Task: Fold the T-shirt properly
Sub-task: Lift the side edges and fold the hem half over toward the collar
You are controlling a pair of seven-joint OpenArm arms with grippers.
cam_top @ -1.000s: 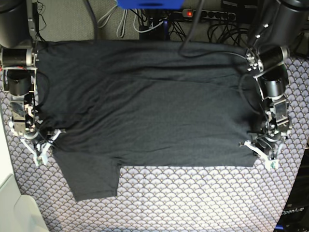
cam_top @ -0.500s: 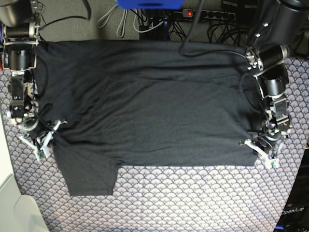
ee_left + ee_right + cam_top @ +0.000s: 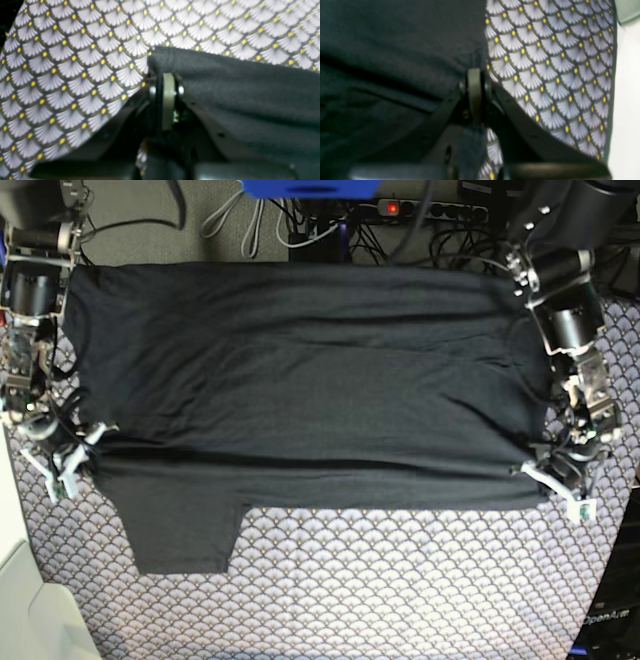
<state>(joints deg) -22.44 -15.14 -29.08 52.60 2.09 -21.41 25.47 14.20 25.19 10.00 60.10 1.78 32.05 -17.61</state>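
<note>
Base view: dark T-shirt (image 3: 300,380) stretched flat, left claw (image 3: 560,492) and right claw (image 3: 62,470) pinching its edges.

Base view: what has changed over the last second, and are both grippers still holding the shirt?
Both grippers, still shut on the T-shirt, have pulled apart: the right gripper toward the image's left, the left gripper toward its right and slightly higher. The cloth is stretched wider and flatter. The sleeve still lies on the tablecloth.
</note>
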